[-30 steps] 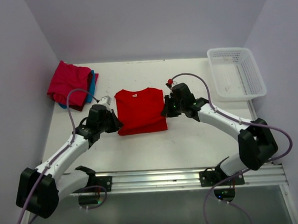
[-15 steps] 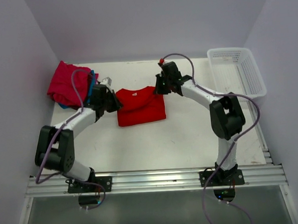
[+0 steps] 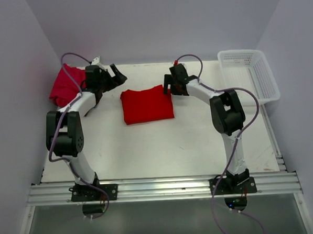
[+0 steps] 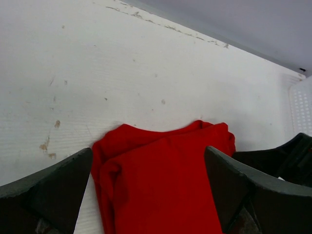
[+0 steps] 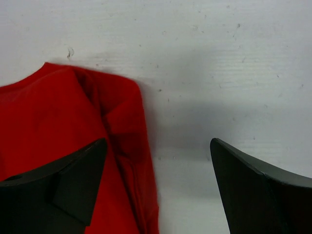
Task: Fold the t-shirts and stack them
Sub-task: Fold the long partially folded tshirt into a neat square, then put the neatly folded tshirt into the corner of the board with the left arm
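Observation:
The bright red t-shirt [image 3: 147, 104] lies folded into a rectangle at mid-table, free of both grippers. My left gripper [image 3: 117, 74] hovers open above its far left corner. The left wrist view shows the red t-shirt [image 4: 165, 180] between and below the wide-apart fingers of that gripper [image 4: 148, 151]. My right gripper [image 3: 168, 88] stands open at the far right corner. In the right wrist view the shirt's edge [image 5: 58, 122] lies under the left finger of the gripper [image 5: 159, 141], with bare table under the right finger. A crimson-pink t-shirt [image 3: 65, 85] lies bunched at the far left, partly behind the left arm.
A white mesh basket [image 3: 246, 52] stands at the far right corner, and its edge [image 4: 302, 102] shows in the left wrist view. The side and back walls close in the table. The left arm reaches over the pile at the far left.
Both grippers carried the red shirt's near edge toward the back, folding it shorter, then opened and let go. Both arms now stretch far back.

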Action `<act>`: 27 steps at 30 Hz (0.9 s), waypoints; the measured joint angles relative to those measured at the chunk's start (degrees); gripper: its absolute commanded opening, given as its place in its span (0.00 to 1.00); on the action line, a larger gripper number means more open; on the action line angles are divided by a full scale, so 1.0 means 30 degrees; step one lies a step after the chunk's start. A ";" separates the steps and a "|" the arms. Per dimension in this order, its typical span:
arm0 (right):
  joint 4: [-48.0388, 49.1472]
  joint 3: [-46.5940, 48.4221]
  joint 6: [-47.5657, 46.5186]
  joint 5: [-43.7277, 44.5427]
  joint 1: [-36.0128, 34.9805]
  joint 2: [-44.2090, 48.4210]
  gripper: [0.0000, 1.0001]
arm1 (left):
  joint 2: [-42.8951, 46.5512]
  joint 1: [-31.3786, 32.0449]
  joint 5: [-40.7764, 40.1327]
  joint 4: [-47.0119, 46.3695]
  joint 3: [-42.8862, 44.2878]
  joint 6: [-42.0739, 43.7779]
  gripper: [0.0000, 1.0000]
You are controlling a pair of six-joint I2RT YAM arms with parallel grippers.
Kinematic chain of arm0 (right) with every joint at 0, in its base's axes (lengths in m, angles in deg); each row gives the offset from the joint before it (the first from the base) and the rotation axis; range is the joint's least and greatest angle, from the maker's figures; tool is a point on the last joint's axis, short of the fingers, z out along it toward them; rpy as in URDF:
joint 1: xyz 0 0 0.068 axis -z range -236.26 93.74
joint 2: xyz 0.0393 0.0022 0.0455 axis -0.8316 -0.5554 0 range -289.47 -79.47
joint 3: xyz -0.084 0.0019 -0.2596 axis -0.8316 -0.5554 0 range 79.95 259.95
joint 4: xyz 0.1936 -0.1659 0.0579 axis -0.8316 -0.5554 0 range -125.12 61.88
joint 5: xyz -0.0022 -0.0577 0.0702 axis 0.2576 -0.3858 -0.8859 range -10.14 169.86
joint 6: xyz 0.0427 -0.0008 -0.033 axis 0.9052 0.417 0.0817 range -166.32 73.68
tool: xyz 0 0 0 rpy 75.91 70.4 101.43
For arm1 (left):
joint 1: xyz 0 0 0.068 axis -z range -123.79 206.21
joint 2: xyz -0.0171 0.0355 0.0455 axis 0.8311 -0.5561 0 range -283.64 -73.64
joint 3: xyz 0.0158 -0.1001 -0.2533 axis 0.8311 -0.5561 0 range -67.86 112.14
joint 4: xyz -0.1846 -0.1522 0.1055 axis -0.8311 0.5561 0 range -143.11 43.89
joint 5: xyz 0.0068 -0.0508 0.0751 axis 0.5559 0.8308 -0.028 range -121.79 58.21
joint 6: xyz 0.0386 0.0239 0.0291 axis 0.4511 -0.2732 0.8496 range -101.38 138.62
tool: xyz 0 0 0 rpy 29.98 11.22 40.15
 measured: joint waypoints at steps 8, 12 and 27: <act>0.2200 -0.3461 -0.0393 -0.0240 -0.0124 0.4029 0.91 | 0.3330 0.0393 0.0882 -0.0444 -0.2353 0.0211 1.00; 0.3009 -0.4335 -0.0444 -0.1100 -0.0124 0.4707 0.90 | 0.3636 0.0801 0.0721 0.0233 -0.3228 0.0699 1.00; 0.6433 -0.6164 -0.0007 -1.3019 -0.0175 0.4670 0.00 | 0.4692 0.1166 0.1137 -0.0408 -0.9726 0.1064 1.00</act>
